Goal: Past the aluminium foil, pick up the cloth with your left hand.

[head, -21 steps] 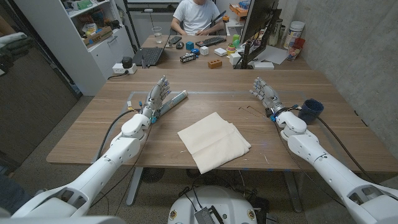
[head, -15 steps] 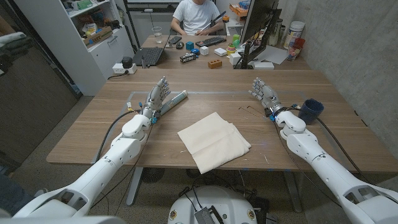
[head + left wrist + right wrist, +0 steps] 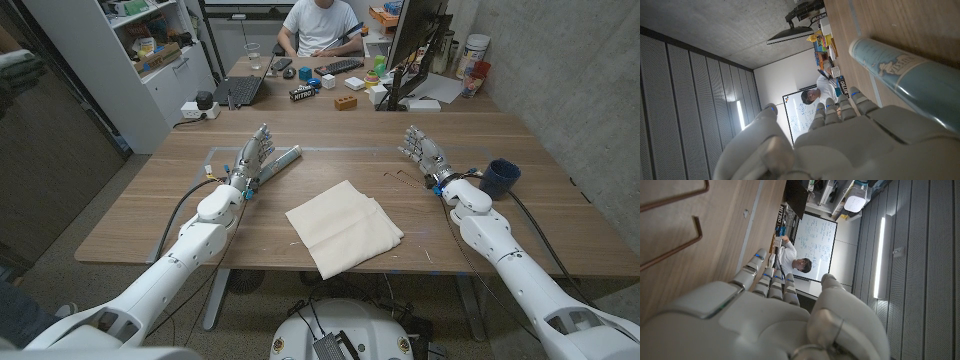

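Note:
A folded cream cloth lies on the wooden table near its front edge, in the middle. A pale blue roll of aluminium foil lies beside my left hand, close to the fingers; it also shows as a light blue tube in the left wrist view. The left hand is open with straight fingers, holding nothing, left of the cloth and apart from it. My right hand is open too, far right of the cloth, fingers extended.
A dark blue cup stands by my right wrist. Thin bent copper wire lies left of the right hand, also seen as wire close up. A person sits at a cluttered desk behind the table.

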{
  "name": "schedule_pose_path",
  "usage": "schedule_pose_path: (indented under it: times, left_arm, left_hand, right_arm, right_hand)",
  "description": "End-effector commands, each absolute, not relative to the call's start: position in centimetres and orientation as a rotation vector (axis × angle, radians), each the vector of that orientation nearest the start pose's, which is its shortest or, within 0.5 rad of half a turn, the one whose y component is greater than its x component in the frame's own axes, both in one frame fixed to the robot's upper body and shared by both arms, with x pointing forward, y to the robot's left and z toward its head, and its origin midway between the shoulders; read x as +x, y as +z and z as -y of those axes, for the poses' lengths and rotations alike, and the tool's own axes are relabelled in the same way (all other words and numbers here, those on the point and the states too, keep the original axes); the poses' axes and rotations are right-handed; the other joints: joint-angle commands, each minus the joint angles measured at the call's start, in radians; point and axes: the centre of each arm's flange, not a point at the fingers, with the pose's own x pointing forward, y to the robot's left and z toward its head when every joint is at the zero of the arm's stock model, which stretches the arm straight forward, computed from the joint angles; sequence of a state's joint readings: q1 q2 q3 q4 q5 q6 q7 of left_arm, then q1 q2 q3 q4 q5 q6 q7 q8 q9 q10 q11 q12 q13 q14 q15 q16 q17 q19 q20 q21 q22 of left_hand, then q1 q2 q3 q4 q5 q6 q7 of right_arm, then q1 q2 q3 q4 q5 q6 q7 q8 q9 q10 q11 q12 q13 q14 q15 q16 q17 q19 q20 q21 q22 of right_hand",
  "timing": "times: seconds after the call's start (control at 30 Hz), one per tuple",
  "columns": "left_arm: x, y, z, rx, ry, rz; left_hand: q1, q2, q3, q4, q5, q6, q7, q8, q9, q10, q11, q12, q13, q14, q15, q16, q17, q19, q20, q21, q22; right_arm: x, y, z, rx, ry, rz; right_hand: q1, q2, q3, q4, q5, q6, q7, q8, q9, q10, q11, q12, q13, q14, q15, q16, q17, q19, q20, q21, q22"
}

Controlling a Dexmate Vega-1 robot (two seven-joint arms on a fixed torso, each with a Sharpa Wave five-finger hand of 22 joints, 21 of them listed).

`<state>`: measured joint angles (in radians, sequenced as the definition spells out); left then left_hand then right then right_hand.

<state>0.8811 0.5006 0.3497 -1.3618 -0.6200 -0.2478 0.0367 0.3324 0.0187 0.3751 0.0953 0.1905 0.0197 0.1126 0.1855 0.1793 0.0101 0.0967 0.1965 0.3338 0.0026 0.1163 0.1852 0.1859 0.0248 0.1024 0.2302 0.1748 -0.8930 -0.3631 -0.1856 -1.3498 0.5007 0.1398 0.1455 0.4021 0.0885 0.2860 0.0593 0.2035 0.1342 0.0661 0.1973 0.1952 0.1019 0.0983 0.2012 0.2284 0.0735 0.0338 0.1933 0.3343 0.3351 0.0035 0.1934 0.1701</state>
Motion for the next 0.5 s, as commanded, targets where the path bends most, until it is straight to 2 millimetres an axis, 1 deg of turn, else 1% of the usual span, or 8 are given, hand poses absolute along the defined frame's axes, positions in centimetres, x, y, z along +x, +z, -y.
schedule_pose_path:
  times: [0.03,0.2,0.37,0.5]
  left_arm:
    - [64.0,-2.9,-28.3,0.003,-0.168,0.570]
    - [63.5,-2.5,-28.0,0.028,-0.181,0.569]
    - [63.2,-2.6,-27.5,0.043,-0.202,0.580]
    - [62.3,-2.0,-26.8,0.093,-0.221,0.597]
  left_hand:
    - [0.006,0.004,0.005,-0.008,0.003,-0.002,0.020,0.004,0.001,-0.004,0.007,0.003,-0.001,-0.006,0.004,0.004,0.003,-0.002,0.010,-0.003,0.005]
    - [0.006,0.005,0.005,-0.010,0.003,-0.007,0.019,0.002,0.001,-0.009,0.006,0.002,-0.004,-0.012,0.006,0.002,0.003,-0.006,0.010,-0.006,0.005]
    - [0.006,0.005,0.005,-0.011,0.002,-0.007,0.018,0.002,0.001,-0.011,0.007,0.001,-0.006,-0.014,0.006,0.001,0.002,-0.006,0.009,-0.007,0.005]
    - [0.008,0.005,0.005,-0.014,0.002,-0.008,0.018,0.002,0.001,-0.013,0.006,0.001,-0.008,-0.015,0.006,0.001,0.002,-0.009,0.010,-0.009,0.005]
  right_arm:
    - [64.4,-3.3,27.9,0.065,0.247,0.557]
    - [63.6,-3.6,27.6,0.067,0.244,0.567]
    - [63.2,-3.7,27.7,0.069,0.240,0.575]
    - [62.9,-3.6,27.8,0.058,0.226,0.570]
  right_hand:
    - [0.004,0.001,0.004,-0.001,0.003,0.010,0.001,0.005,0.002,0.007,0.004,0.004,0.002,0.010,0.001,0.006,0.002,0.005,0.002,0.005,0.005]
    - [0.003,0.001,0.004,-0.002,0.003,0.010,0.001,0.004,0.001,0.007,0.004,0.003,0.000,0.010,0.000,0.005,0.000,0.004,0.003,0.004,0.005]
    - [0.002,0.002,0.004,-0.003,0.003,0.009,0.000,0.003,0.001,0.008,0.002,0.003,-0.002,0.011,0.001,0.006,-0.002,0.004,0.003,0.004,0.005]
    - [0.002,0.002,0.004,-0.003,0.003,0.010,0.000,0.003,0.000,0.009,0.003,0.003,-0.003,0.011,0.001,0.006,-0.003,0.004,0.003,0.004,0.005]
